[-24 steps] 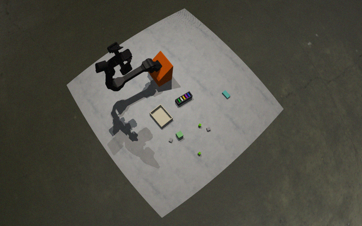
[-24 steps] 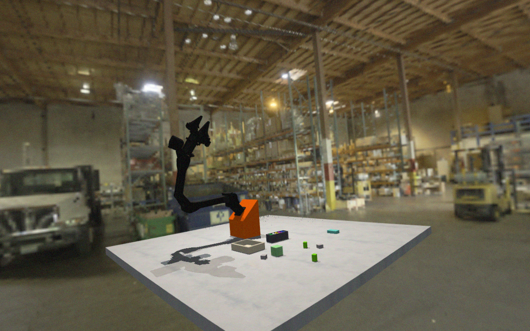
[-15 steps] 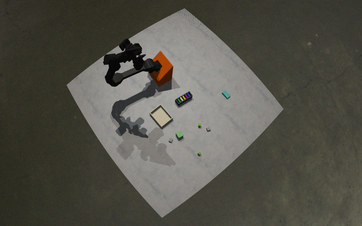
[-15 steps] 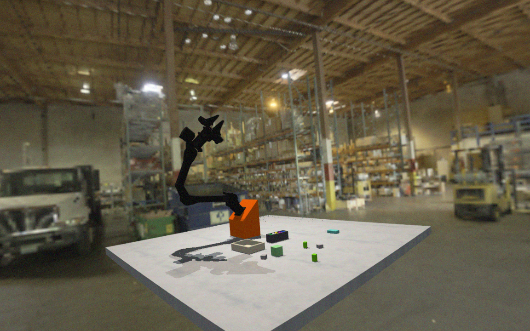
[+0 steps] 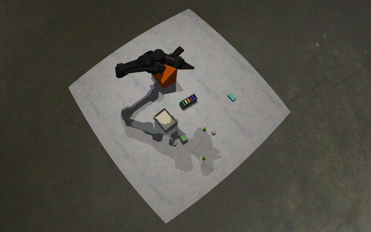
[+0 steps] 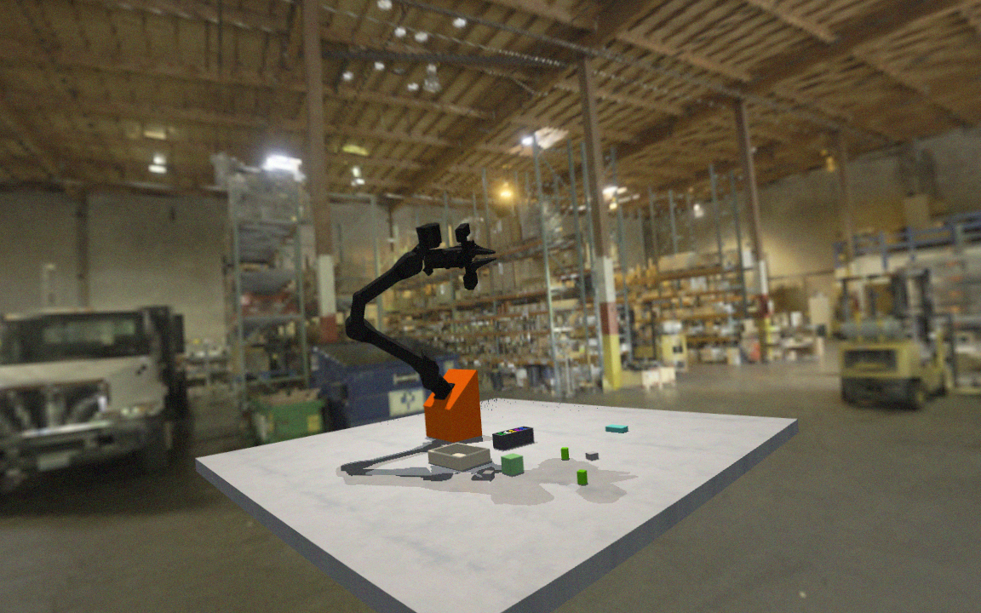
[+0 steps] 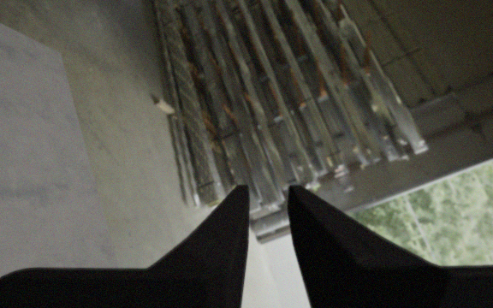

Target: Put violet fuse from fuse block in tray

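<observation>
Top view shows the arm folded above its orange pedestal (image 5: 166, 77), with the end effector (image 5: 191, 67) pointing out level, high over the bench (image 5: 238, 138) and well apart from everything on it. Its fingers stand narrow with only a slim gap between them, and nothing is held; the wrist view looks past them at distant shelving, not at any fuse. That height probably keeps the arm clear of the fuse block (image 5: 188, 101) while it swings round.

Violet fuse (image 5: 191, 98) sits seated in the block, second from the block's far-right end, between a yellow one and a blue one, so a pick would have to come straight down between close neighbours. Before that the fingers would need to widen again. The tray (image 5: 165, 119) lies just near-left of the block, a short carry. Small cubes lie scattered nearer, and a teal block (image 5: 231, 96) sits off to the right.
</observation>
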You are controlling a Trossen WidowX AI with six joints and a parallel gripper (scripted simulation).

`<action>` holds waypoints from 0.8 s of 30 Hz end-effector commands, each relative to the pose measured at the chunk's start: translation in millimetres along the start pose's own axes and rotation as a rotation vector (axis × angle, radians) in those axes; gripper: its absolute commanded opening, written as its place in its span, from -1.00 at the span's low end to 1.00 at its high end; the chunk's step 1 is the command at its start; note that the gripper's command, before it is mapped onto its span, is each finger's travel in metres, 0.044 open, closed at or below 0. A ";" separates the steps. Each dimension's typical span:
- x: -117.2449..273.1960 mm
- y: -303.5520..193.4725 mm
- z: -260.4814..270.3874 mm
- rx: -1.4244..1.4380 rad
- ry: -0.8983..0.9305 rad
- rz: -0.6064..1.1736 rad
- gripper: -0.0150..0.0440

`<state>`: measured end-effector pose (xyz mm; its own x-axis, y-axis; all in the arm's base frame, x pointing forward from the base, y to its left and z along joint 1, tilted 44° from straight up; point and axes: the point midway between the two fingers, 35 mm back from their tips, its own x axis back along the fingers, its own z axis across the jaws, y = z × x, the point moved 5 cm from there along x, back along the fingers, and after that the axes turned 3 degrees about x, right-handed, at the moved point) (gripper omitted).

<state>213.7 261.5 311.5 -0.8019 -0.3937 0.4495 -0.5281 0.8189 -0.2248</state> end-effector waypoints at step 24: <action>-130.9 -114.8 319.4 -1.307 0.500 1.372 -0.24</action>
<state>304.1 124.7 39.2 -0.3231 0.5005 0.8032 0.8463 0.5326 0.0086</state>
